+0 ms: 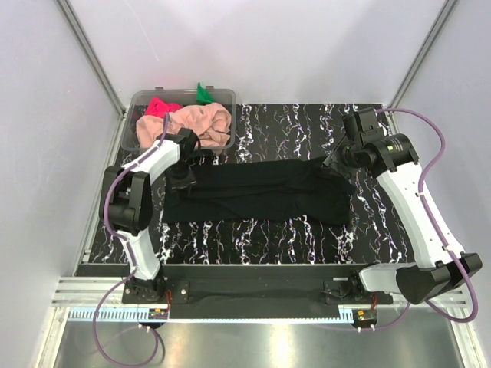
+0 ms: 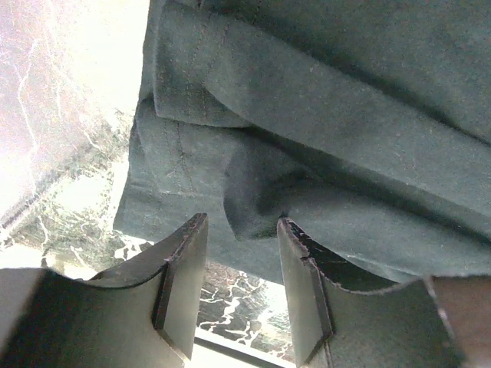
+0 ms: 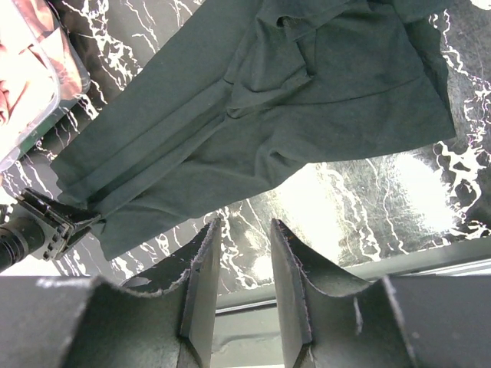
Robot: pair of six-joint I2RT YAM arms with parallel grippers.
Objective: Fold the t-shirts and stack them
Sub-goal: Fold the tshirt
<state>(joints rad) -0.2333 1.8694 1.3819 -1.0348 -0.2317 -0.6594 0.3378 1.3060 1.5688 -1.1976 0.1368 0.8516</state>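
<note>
The large black t-shirt point(image 1: 261, 192) lies folded lengthwise into a long band across the dark marbled table; it also shows in the left wrist view point(image 2: 322, 115) and the right wrist view point(image 3: 253, 107). My left gripper point(image 1: 182, 178) hovers at its left end, open and empty, with a cloth bulge just beyond the fingertips point(image 2: 242, 222). My right gripper point(image 1: 335, 161) is high above the shirt's right end, open and empty point(image 3: 244, 226). The peach-pink shirt point(image 1: 192, 124), the bright pink-red shirt point(image 1: 159, 106) and the green shirt point(image 1: 202, 93) lie bunched in the clear plastic tub point(image 1: 138, 103).
The tub stands at the back left of the marbled table point(image 1: 307, 230). White walls with metal posts close in the back and sides. A metal rail point(image 1: 253, 272) runs along the near edge by the arm bases.
</note>
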